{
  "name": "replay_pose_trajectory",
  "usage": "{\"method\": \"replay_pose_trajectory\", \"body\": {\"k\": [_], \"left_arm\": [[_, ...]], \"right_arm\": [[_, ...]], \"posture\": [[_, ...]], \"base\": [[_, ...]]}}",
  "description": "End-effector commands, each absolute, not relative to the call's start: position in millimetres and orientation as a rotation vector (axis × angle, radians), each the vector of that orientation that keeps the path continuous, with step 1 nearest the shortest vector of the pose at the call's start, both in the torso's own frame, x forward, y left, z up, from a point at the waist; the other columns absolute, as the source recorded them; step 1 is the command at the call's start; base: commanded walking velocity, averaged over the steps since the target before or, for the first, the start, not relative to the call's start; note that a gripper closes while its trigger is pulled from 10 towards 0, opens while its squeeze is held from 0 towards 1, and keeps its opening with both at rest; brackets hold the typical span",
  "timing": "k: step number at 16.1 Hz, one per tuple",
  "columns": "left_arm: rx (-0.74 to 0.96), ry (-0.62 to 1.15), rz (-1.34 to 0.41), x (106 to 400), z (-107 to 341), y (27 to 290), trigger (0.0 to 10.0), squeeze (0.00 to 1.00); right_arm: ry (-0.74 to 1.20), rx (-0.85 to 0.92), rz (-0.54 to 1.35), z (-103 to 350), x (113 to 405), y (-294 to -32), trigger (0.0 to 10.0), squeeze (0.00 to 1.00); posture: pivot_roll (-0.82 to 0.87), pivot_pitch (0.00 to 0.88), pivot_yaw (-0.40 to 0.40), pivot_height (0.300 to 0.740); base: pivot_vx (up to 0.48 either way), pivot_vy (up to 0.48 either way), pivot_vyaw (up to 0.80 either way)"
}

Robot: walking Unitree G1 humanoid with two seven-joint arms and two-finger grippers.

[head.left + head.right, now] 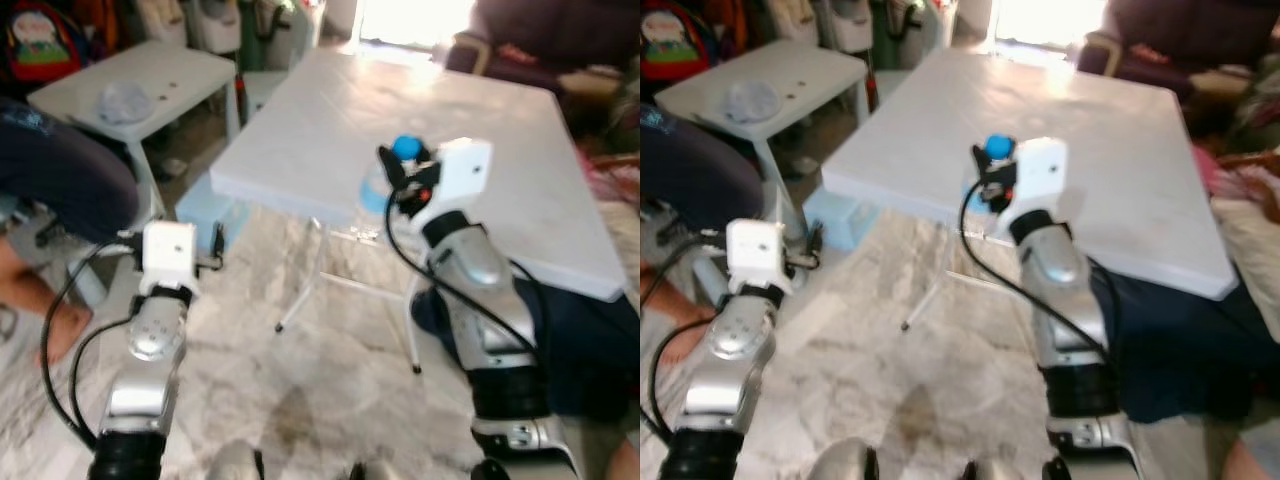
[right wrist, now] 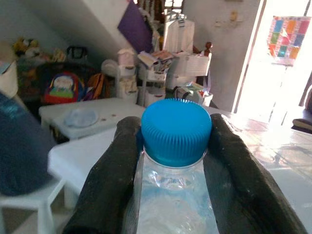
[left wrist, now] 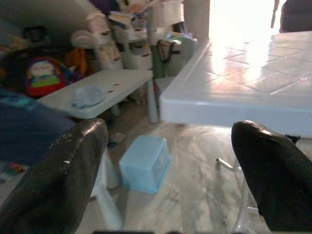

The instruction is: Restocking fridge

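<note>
A clear plastic water bottle (image 2: pixel 173 195) with a blue cap (image 2: pixel 176 130) stands upright between the black fingers of my right gripper (image 1: pixel 398 182), which is shut on its neck. The bottle (image 1: pixel 378 185) is held at the near edge of a white folding table (image 1: pixel 450 110). My left gripper (image 3: pixel 168 165) is open with nothing between its fingers; it hangs low on the left, above the marble floor, pointing toward the table edge (image 3: pixel 229 109). Its wrist block (image 1: pixel 167 250) shows in the head views.
A light blue plastic box (image 3: pixel 145 163) sits on the floor under the table's left side. A smaller white table (image 1: pixel 135 85) stands at the far left, with shelves and bags behind it. A person in dark clothes (image 1: pixel 55 185) sits at the left. A dark cloth (image 1: pixel 590 340) lies at the right.
</note>
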State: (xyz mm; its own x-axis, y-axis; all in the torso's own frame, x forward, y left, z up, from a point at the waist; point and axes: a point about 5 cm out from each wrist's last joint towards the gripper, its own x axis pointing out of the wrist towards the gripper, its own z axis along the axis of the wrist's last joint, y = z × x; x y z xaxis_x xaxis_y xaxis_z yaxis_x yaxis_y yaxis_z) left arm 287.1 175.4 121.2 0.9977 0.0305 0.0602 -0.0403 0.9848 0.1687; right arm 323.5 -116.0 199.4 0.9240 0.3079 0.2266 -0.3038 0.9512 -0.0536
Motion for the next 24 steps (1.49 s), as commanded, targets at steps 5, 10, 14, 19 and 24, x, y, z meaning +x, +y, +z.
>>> {"method": "replay_pose_trajectory", "body": {"k": [5, 10, 14, 19, 24], "left_arm": [[0.159, -0.062, 0.015, 286, 118, 167, 10.0, 0.0], [0.137, -0.036, 0.003, 279, 110, 165, 10.0, 0.0], [0.133, -0.033, 0.021, 280, 109, 161, 10.0, 0.0], [0.163, -0.035, 0.103, 262, 104, 181, 10.0, 0.0], [0.152, -0.023, 0.259, 235, 97, 212, 10.0, 0.0]], "right_arm": [[-0.177, -0.006, 0.333, 173, 306, -115, 10.0, 0.0], [-0.153, 0.027, 0.377, 164, 301, -108, 10.0, 0.0], [-0.163, 0.039, 0.39, 166, 302, -108, 10.0, 0.0], [-0.157, 0.031, 0.29, 151, 286, -124, 10.0, 0.0], [-0.123, -0.044, 0.159, 132, 279, -151, 10.0, 0.0]], "posture": [[0.1, 0.0, -0.057, 0.74], [0.11, 0.0, -0.052, 0.74], [0.1, 0.0, -0.052, 0.74], [0.09, 0.0, -0.039, 0.74], [0.08, 0.0, -0.035, 0.74]], "base": [[-0.148, 0.0, 0.24], [0.0, 0.0, 0.8], [0.0, 0.0, 0.8], [0.0, 0.0, 0.8], [0.0, 0.0, 0.8]]}}
